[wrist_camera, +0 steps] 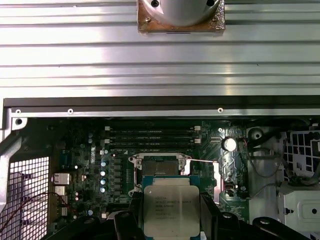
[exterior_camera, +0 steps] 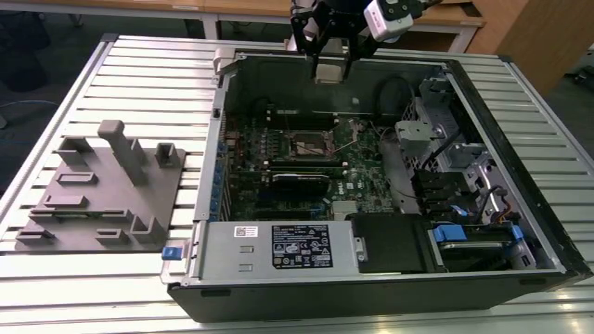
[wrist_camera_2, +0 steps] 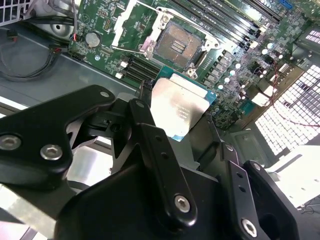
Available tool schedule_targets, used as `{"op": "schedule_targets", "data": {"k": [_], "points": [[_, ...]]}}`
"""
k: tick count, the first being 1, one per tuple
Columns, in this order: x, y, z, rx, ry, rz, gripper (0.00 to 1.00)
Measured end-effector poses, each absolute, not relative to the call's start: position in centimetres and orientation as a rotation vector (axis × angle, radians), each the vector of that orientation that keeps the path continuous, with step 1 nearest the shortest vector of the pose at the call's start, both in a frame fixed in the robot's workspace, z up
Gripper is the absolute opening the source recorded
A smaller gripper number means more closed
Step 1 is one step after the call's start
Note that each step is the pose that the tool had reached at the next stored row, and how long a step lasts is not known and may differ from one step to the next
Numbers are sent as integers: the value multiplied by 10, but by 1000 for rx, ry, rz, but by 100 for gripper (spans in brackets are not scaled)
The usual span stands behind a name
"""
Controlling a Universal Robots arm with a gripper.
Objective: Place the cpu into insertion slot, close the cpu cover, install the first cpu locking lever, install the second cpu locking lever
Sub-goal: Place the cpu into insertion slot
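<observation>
My gripper (exterior_camera: 329, 64) hangs above the far end of the open computer case, shut on the cpu (exterior_camera: 327, 71) by its edges. In both wrist views the cpu (wrist_camera_2: 181, 107) (wrist_camera: 170, 207) shows its silvery top between the black fingers (wrist_camera_2: 145, 130) (wrist_camera: 207, 212). The insertion slot (exterior_camera: 311, 144) (wrist_camera_2: 175, 45) lies uncovered on the green motherboard (exterior_camera: 362, 167), well below the chip and apart from it. In the first wrist view the cpu hides part of the insertion slot (wrist_camera: 159, 167). The cpu cover (wrist_camera_2: 131, 22) stands swung open beside the slot. A thin locking lever (wrist_camera: 200, 161) sticks out from the slot.
Memory slots (wrist_camera: 150, 135) run beside the socket. A power supply (exterior_camera: 278, 247) fills the near end of the case, and drive cages (exterior_camera: 464, 174) with cables fill the exterior view's right. A grey fixture block (exterior_camera: 102, 188) sits on the slatted table (exterior_camera: 139, 76).
</observation>
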State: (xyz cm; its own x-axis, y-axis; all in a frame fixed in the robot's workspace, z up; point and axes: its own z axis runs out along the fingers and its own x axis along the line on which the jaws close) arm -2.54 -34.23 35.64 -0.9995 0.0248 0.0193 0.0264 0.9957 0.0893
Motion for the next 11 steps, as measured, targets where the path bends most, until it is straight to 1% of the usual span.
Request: {"op": "schedule_targets", "data": {"k": [11], "points": [[-25, -342, 355, -40, -3120, -140, 54]]}}
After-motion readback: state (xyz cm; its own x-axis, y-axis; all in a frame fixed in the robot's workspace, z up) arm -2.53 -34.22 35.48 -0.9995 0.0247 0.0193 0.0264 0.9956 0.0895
